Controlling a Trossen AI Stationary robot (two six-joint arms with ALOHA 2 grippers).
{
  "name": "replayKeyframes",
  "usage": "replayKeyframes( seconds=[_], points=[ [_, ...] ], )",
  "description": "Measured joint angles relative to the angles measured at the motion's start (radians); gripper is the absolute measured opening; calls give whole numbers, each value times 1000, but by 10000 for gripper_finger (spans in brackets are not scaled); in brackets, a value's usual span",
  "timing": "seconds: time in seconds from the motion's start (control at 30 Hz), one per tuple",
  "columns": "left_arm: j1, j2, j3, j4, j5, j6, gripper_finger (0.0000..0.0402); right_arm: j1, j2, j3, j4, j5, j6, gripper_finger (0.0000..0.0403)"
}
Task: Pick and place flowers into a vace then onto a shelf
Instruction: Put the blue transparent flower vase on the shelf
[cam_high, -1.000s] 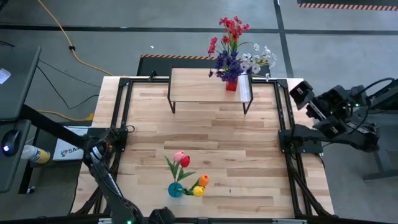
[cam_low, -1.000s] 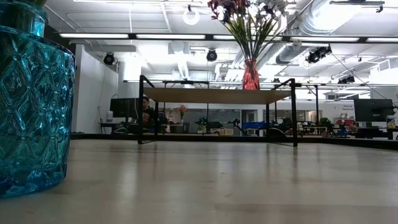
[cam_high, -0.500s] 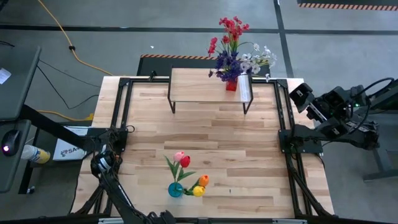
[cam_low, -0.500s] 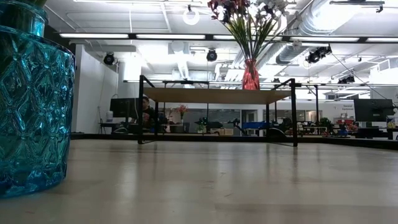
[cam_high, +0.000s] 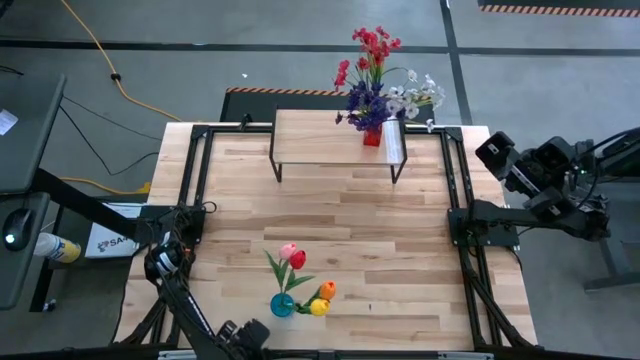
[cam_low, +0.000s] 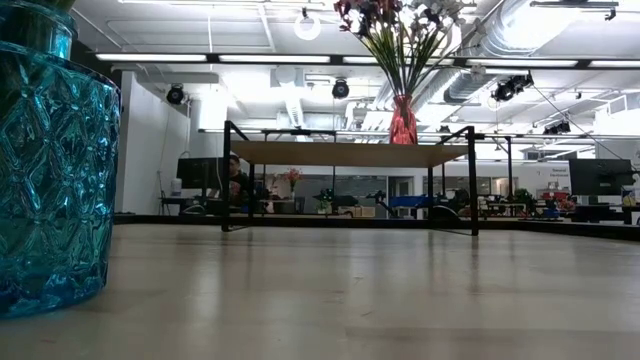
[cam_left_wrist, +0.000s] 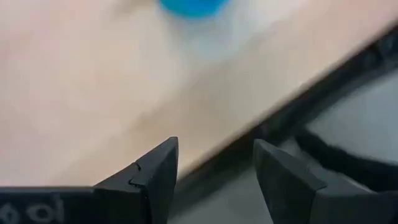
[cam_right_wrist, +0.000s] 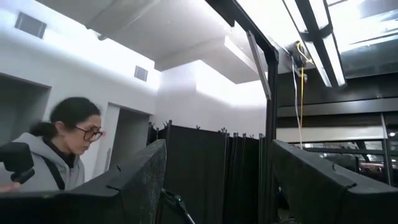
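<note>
A blue glass vase (cam_high: 283, 305) stands on the tabletop near its near edge, large at the left of the low view (cam_low: 50, 160). Pink and red tulips (cam_high: 292, 257) rise from it; orange and yellow tulips (cam_high: 323, 298) lean out to its right. A red vase (cam_high: 372, 136) with red, purple and white sprigs (cam_high: 372, 70) stands on the shelf (cam_high: 320, 135) at the far edge. My left gripper (cam_high: 252, 330) hangs open at the near edge, left of the blue vase (cam_left_wrist: 193, 6), pointing steeply down. My right gripper (cam_high: 493, 150) is open, raised beyond the table's right edge.
Black frame rails (cam_high: 200, 200) run along the table's left and right sides. The wood between the shelf and the blue vase is bare (cam_high: 340, 215). In the right wrist view a person (cam_right_wrist: 56, 149) shows in the room.
My left gripper has sunk toward the table's near edge and tipped steeply downward, shifting a little to the left; its fingers stay open. My right gripper has tipped slightly upward in place. The vases and flowers have not moved.
</note>
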Motion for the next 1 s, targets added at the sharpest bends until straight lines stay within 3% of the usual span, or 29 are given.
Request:
replayKeyframes(
  seconds=[0.23,0.47,1.0],
  points=[
    [1,0,-1,-57,-267,-39,239,0,0,0,0,0,0,279],
    [0,0,-1,-34,-181,24,239,0,0,0,0,0,0,280],
    [1,0,-1,-22,-181,21,239,0,0,0,0,0,0,279]
  ],
)
